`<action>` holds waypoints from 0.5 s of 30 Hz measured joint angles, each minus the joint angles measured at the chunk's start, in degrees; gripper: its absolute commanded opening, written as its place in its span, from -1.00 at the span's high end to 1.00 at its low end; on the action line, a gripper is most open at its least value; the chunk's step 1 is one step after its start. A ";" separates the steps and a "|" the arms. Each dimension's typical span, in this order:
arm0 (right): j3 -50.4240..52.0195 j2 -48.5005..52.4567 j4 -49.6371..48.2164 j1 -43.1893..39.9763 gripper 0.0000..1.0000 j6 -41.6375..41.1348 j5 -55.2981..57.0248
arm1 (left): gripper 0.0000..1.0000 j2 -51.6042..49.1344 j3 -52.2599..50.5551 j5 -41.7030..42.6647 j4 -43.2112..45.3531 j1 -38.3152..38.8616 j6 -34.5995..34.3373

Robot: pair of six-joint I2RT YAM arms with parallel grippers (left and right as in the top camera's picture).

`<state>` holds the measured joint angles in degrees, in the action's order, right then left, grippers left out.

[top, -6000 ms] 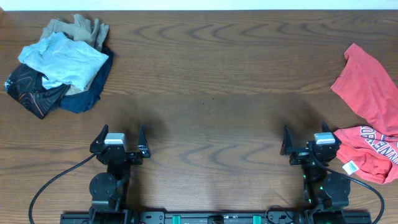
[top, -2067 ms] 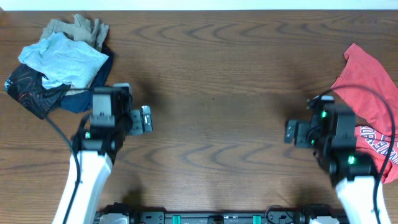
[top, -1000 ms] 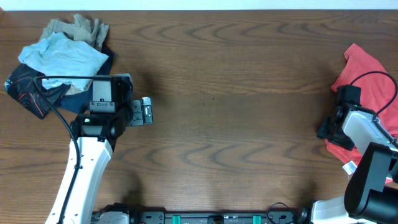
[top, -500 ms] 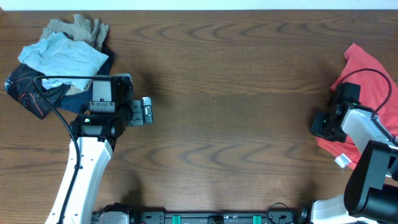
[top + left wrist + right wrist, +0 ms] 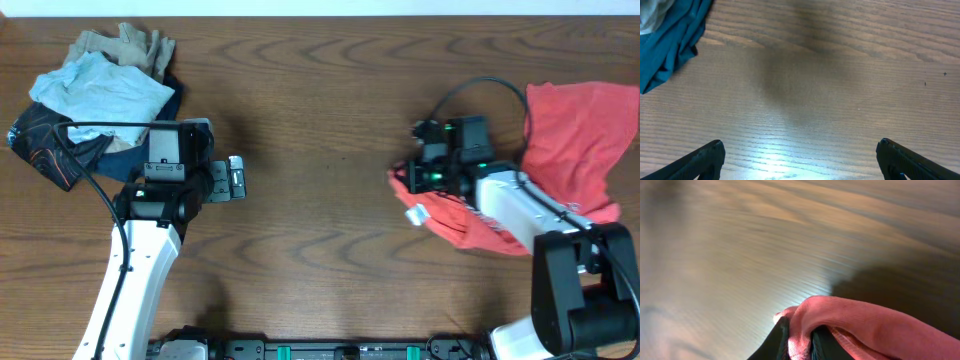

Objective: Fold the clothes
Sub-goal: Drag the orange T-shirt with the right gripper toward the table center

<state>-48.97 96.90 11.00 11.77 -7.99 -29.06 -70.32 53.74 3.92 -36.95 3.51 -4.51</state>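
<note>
Right tool [image 5: 412,176], out at the right edge of the table [image 5: 330,100] half a second back, now sits well in toward the centre, clamped on a bunched fold of the coral-red T-shirt [image 5: 572,135] (jaws stood wider a second ago). Shirt dragged along: body stretched leftward, white tag [image 5: 415,214] now just beside the tool. Left tool [image 5: 233,180], parked at its base six seconds ago, now beside the heap [image 5: 95,100].

The left arm [image 5: 130,285] is a smooth white link ending in a boxy black wrist. A thin left cable [image 5: 95,125], black, loops out behind the left gripper [image 5: 235,177], whose fingers [image 5: 700,160] are matte black wedges. The right arm [image 5: 512,210] is likewise white behind a black wrist block with small green lights, and a black right cable [image 5: 485,82] arcs out behind it.
</note>
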 measured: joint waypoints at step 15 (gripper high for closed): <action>-0.37 -0.44 2.62 5.90 -0.37 -2.27 1.05 | -0.95 0.00 0.00 0.00 0.17 0.00 0.00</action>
<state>-49.34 96.47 13.63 17.67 -10.26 -28.01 -70.32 53.74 3.92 -36.77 3.51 -4.51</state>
